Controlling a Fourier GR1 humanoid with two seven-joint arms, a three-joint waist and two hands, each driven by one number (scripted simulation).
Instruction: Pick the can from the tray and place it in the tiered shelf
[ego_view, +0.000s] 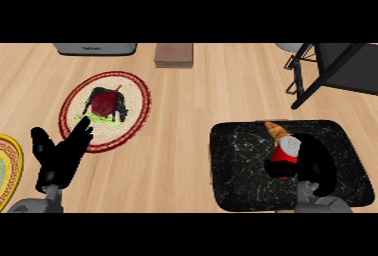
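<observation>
Bare counter (184, 140) lies open between the red-rimmed plate (105, 110) and the black tray (244, 185). A brown block (174, 54) and the tiered shelf (332, 70) stand along the far side.

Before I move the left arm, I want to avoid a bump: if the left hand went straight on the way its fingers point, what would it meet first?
Probably the red-rimmed plate: the open left hand points toward it, though height is unclear.

Right hand (314, 167) curled round red can (284, 152) over black tray (236, 170); left hand (60, 157) open.
</observation>
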